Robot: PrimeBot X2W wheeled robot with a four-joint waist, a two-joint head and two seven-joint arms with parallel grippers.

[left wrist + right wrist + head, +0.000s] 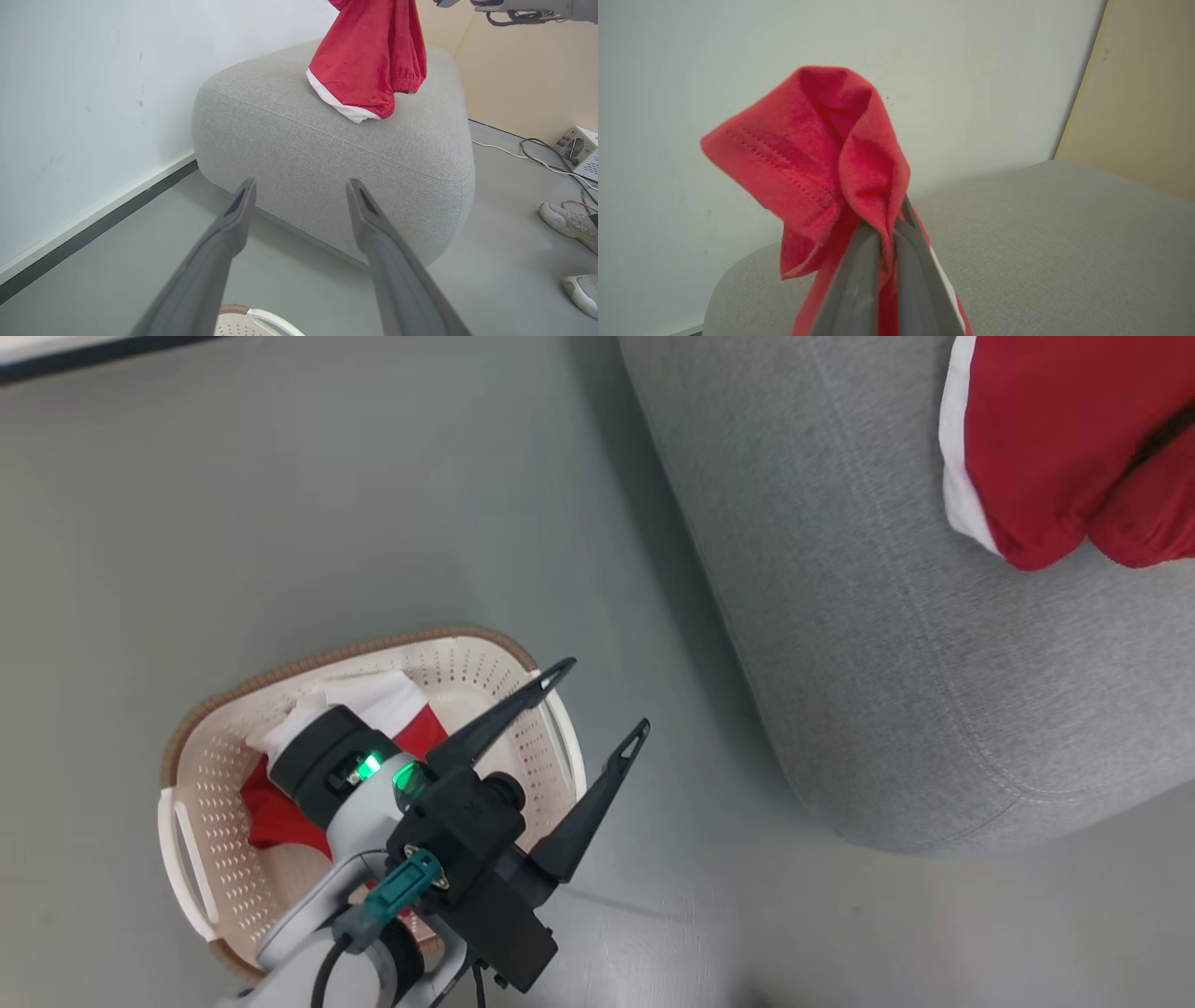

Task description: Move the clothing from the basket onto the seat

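Right gripper [889, 233]: the two long fingers are pinched tight on a bunched fold of the red garment [822, 154]. The cloth stands up above the fingertips and hides them. More of it trails down along the fingers, with a white stripe on one side.
Red garment, lower part: in the left wrist view it hangs from above, red with a white edge and a gathered cuff. Its lowest hem reaches the top of the seat [327, 140]; whether it rests there with any weight I cannot tell.
Left gripper [607, 693]: the fingers are spread wide with nothing between them. It hovers over the side of the basket nearer the seat, tips pointing toward the seat.
Basket [215, 803]: cream, perforated, with a brown woven-look rim and side handles. It stands on the floor [280, 504] near the seat's rounded corner, apart from it.
Second garment [280, 812]: lies crumpled inside the basket, red with a white panel, partly hidden by the left arm.
Seat: grey woven upholstery with a stitched seam round its edge, set close to a white wall [70, 93] with a dark baseboard.
Beyond the seat, left wrist view: two pale shoes [565, 221], loose cables [528, 156] and a small box [577, 149] with a fan grille lie on the floor.
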